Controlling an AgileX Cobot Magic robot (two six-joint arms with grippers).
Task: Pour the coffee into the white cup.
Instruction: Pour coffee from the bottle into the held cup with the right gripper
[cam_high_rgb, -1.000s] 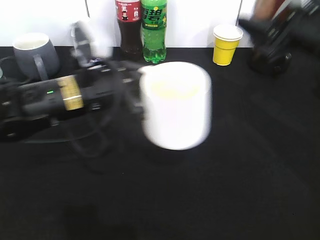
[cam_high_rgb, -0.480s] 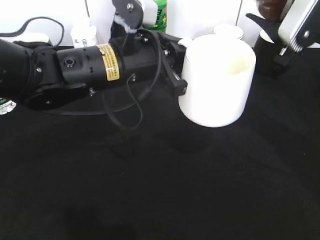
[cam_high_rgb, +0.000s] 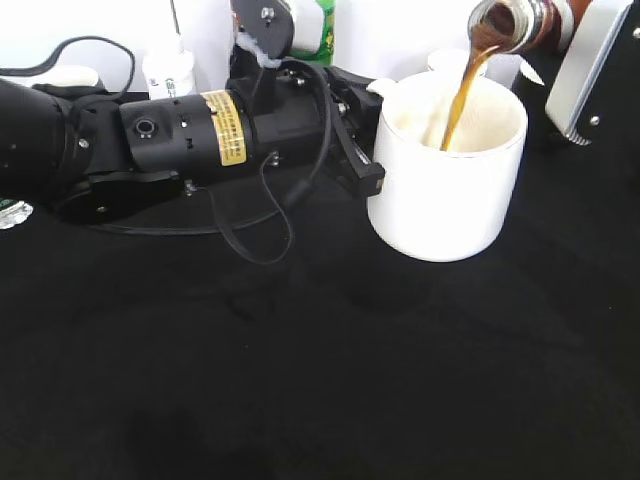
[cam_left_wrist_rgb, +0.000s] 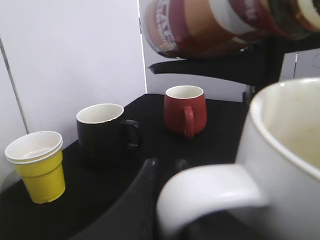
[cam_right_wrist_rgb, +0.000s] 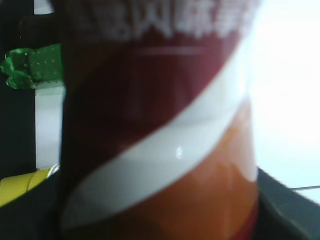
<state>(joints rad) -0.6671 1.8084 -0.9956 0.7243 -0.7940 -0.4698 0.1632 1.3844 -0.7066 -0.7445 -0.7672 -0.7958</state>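
The coffee bottle lies tilted, mouth down-left over the white cup; the coffee stream falls inside. The left gripper pinches the cup's handle; the right gripper holds the coffee bottle.
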